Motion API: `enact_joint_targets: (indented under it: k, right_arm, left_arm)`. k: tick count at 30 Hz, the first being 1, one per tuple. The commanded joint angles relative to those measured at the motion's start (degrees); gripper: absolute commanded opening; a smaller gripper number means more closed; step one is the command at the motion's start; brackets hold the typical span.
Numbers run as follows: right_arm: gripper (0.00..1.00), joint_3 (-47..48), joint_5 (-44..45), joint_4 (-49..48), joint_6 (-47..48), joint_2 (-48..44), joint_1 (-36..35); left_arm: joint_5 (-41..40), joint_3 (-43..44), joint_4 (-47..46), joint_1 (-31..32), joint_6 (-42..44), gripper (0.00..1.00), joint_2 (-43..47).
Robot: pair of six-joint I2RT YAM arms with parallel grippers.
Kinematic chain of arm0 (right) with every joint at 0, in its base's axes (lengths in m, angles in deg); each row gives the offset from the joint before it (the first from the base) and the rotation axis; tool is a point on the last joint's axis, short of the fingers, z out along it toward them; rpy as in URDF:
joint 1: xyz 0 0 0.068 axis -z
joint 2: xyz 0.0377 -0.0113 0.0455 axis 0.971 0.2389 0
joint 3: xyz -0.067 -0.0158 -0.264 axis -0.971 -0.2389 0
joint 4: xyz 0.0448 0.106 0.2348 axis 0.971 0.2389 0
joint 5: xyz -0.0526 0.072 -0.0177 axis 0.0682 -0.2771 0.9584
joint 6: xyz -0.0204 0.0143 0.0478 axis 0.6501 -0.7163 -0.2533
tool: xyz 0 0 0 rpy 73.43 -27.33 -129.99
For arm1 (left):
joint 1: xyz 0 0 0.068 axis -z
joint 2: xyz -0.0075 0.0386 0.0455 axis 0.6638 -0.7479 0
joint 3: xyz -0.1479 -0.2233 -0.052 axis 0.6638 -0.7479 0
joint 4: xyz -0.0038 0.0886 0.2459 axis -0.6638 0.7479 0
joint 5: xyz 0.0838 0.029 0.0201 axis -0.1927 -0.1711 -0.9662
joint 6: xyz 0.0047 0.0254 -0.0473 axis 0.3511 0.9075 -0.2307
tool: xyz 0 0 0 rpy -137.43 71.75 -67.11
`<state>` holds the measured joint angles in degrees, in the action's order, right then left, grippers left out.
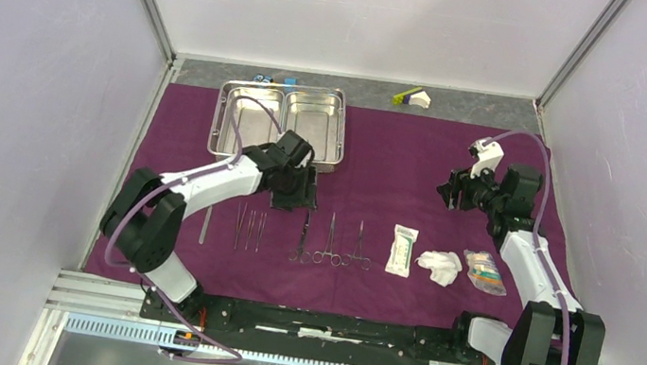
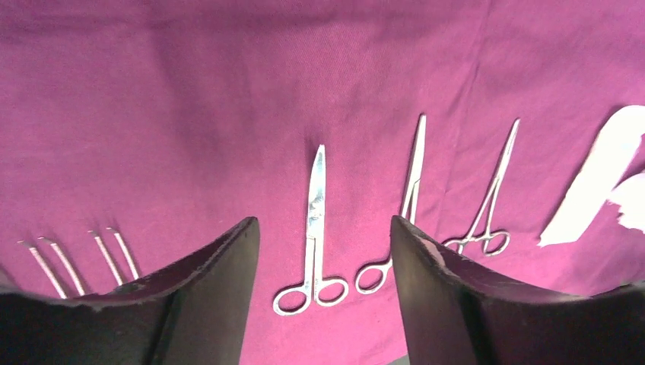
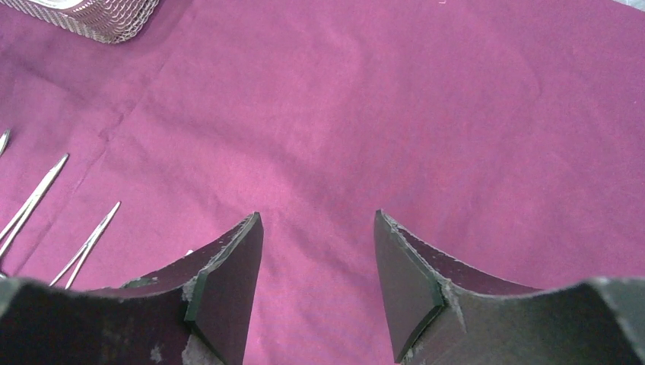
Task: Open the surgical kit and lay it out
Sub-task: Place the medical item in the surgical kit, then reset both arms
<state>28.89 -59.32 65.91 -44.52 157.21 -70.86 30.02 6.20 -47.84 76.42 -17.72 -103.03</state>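
Quick status from me: both grippers are empty right now. My left gripper (image 2: 323,222) hangs over the large dark purple cloth (image 1: 390,154), and its 2 black fingers (image 2: 220,274) are spread well apart, clamped on nothing.

Straight under that gap lies the leftmost of the 3 ring-handled steel tools, a pair of scissors, flat on the cloth. The other 2 are just to its right. The slim metal tweezers (image 1: 248,227) are to its left. They all sit in 1 row along the cloth's near edge, tips pointing at the far edge.

Same row, further right: the flat white packet (image 1: 402,250), then the crumpled white gauze (image 1: 440,267), then the small clear packet (image 1: 484,271), closest to the near right corner. The shiny 2-compartment steel tray (image 1: 318,92) sits at the cloth's far left corner.

My right gripper (image 3: 316,217) is up over the right half of the cloth, fingers apart too, with plain cloth below it.

Off the cloth, past its far edge, there's a small blue block (image 1: 288,80) and a yellow-green and white piece (image 1: 413,97).
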Motion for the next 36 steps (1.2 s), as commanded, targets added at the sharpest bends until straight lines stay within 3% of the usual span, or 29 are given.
enact_joint_targets:
  k: [1, 4, 7, 12, 24, 33, 36]
  right_arm:
    - [0.63, 3.6, 0.9, 2.1, 2.1, -1.0, 0.2]
    - [0.67, 4.3, 2.0, 3.1, 3.4, -1.8, 0.2]
    - [0.77, 5.2, 2.7, 4.5, 4.4, -2.5, 0.2]
    - [0.98, 6.9, 2.6, 6.6, 5.9, -3.9, 0.2]
    - [0.98, 7.6, 3.2, 12.1, 9.6, -10.3, 0.2]
    - [0.98, 8.1, 11.1, 15.2, 7.4, -14.9, 0.2]
    - [0.98, 6.8, 11.8, 13.2, 5.9, -16.8, 0.2]
  left_arm:
    - [0.1, 1.9, -2.1, -2.9, 0.4, 0.74, 5.3]
    - [-0.9, 3.3, -2.6, -4.6, 3.5, 0.84, 8.1]
    - [-3.3, 5.1, -3.0, -6.8, 7.2, 0.94, 10.7]
    - [-7.3, 6.2, -4.5, -11.9, 11.7, 1.0, 16.0]
    - [-15.4, -1.8, -15.5, -18.9, 26.0, 1.0, 33.0]
    - [-11.5, -8.2, -16.7, -23.2, 31.8, 1.0, 45.8]
    - [-5.9, -9.7, -16.8, -23.3, 35.6, 1.0, 47.4]
